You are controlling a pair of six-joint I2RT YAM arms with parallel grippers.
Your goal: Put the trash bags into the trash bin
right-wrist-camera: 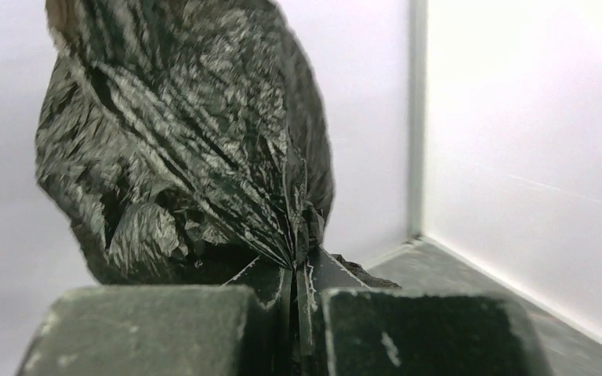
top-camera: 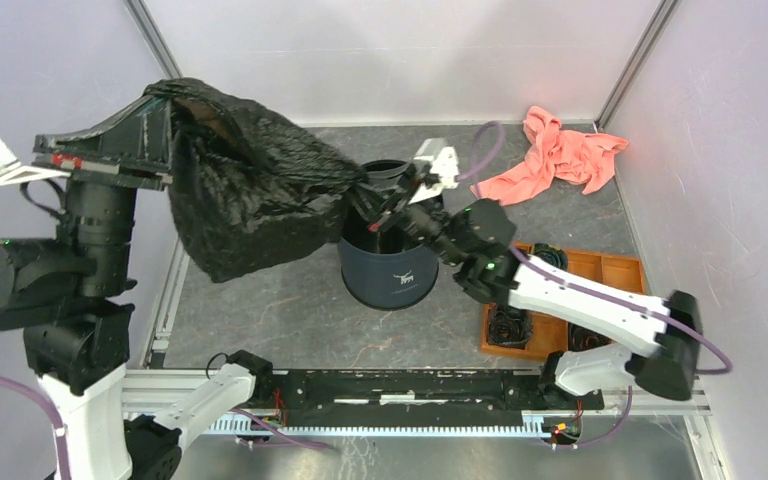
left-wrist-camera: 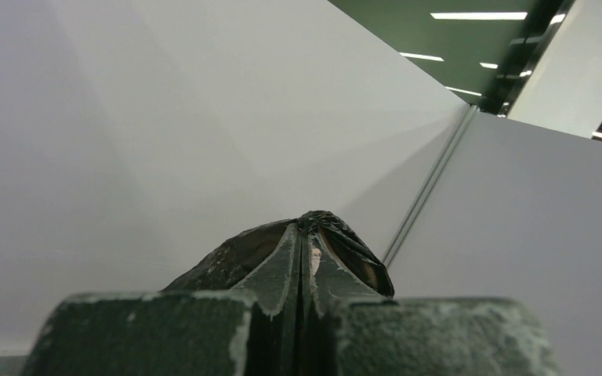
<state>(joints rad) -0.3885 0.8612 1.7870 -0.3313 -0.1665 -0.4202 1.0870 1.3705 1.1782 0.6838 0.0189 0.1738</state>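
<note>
The black bag (top-camera: 245, 190) is held up in the air, stretched between the two claws, to the left of the blue bin (top-camera: 390, 280). One corner is pinched by the left claw (top-camera: 163, 120), squeezed tight. The other corner is pinched by the right claw (top-camera: 373, 203), squeezed tight just above the bin's rim.

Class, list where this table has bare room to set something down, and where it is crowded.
Free: grey table between the dark navy cylindrical bin and near rail; the back strip between bin and salmon-pink cloth. Crowded: the orange compartment tray under the right arm; left of the bin, where the glossy black plastic bag hangs.
</note>
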